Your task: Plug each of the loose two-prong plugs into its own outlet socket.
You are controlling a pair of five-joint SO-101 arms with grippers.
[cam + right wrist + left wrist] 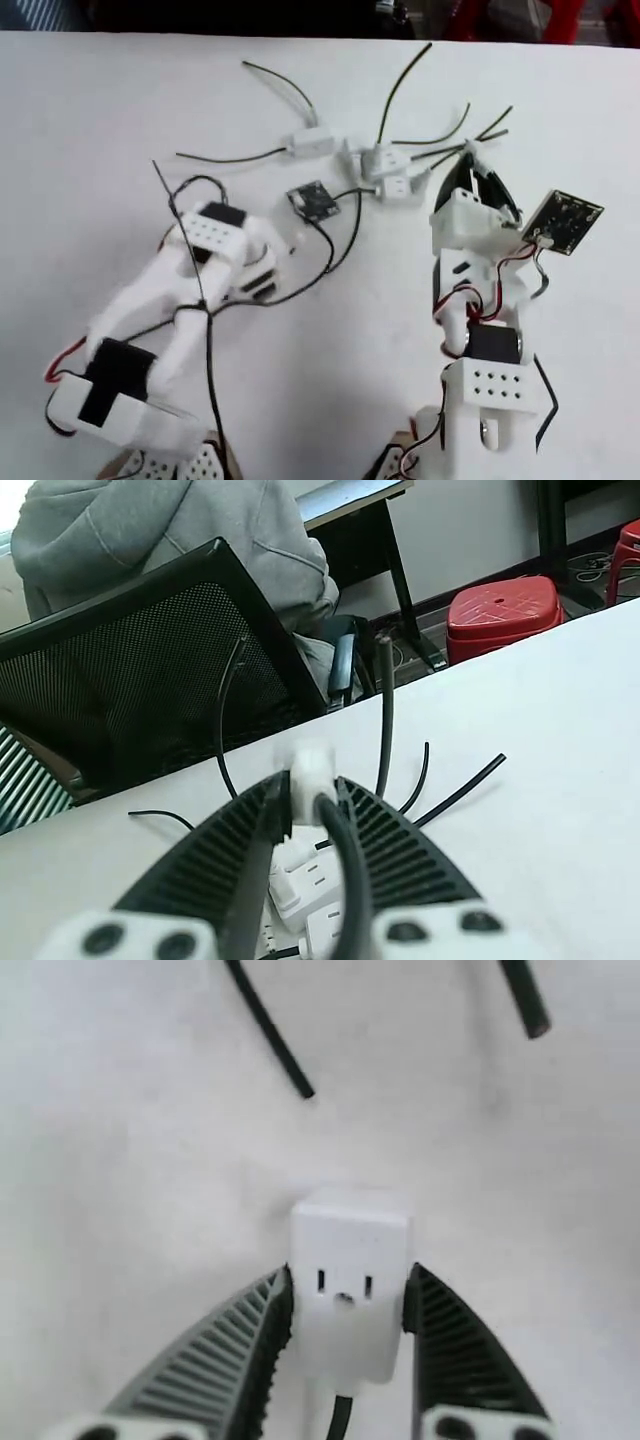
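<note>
My left gripper (pixel 348 1298) is shut on a white outlet socket (pixel 348 1245), one finger on each side. The socket's slotted face is toward the camera and its black cord runs back between the fingers. My right gripper (pixel 312 788) is shut on a small white two-prong plug (pixel 312 763) held above the table, its black cord (pixel 342 865) trailing between the fingers. Just below it lie two white sockets (pixel 305 878). From above, the right gripper (pixel 474 162) sits right of the socket cluster (pixel 388 172). A third white socket (pixel 312 143) lies further left.
Several loose black wire ends (pixel 400 80) fan out over the far table. The left arm (pixel 210 240) lies at the lower left with black cables draped over it. Beyond the table's far edge stand a black mesh chair (pixel 140 670) and a red stool (pixel 505 615).
</note>
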